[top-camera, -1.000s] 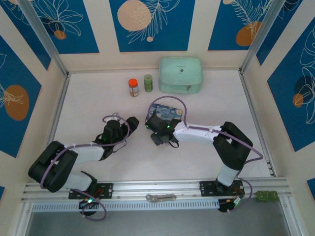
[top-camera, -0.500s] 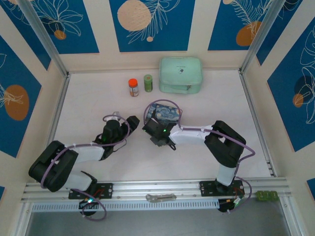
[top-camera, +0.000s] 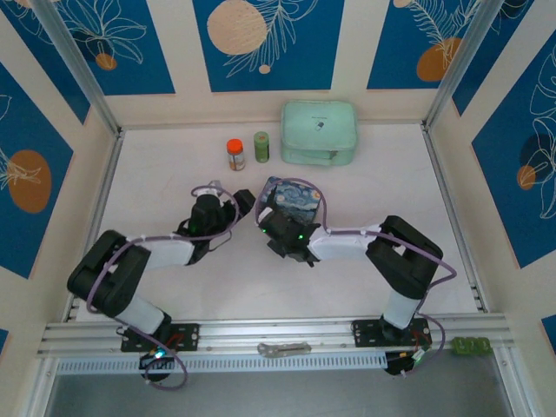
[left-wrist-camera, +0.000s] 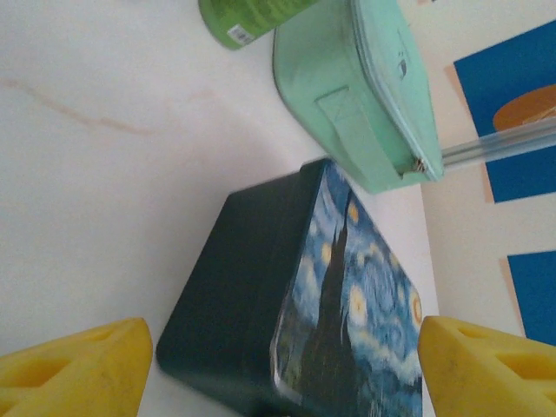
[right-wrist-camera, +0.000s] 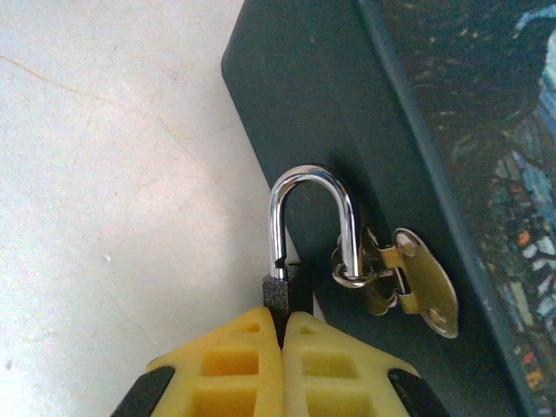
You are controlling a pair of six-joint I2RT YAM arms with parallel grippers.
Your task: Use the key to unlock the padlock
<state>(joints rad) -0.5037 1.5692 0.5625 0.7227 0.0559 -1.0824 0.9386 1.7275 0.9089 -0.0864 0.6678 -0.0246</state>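
While the overhead camera looks down, we see a white table [top-camera: 165,187] boxed in by cream walls with blue panels and aluminium rails. Along the back stand an orange-capped bottle [top-camera: 235,155], a green bottle [top-camera: 261,146] and a mint case [top-camera: 319,132]. In the middle lies the tin [top-camera: 294,196], with both arms reaching in on it: the left gripper [top-camera: 241,205] just beside its left end, the right gripper [top-camera: 272,228] right at its near side. A silvery tool [top-camera: 283,349] lies on the front rail.

Over to the left wrist: yellow fingers [left-wrist-camera: 78,365] spread wide at the bottom corners, nothing between them, the left gripper [left-wrist-camera: 278,360] low over the table. Ahead sits the tin's dark side, the mint case close behind it, the green bottle at the top edge.

Now the right wrist: the right gripper [right-wrist-camera: 283,328] is pinched shut at the padlock [right-wrist-camera: 282,291], right by its dark body. The silver shackle [right-wrist-camera: 310,178] arches up against the tin's side, one leg threaded through the brass hasp [right-wrist-camera: 408,282]. Whether it is locked, I cannot tell.
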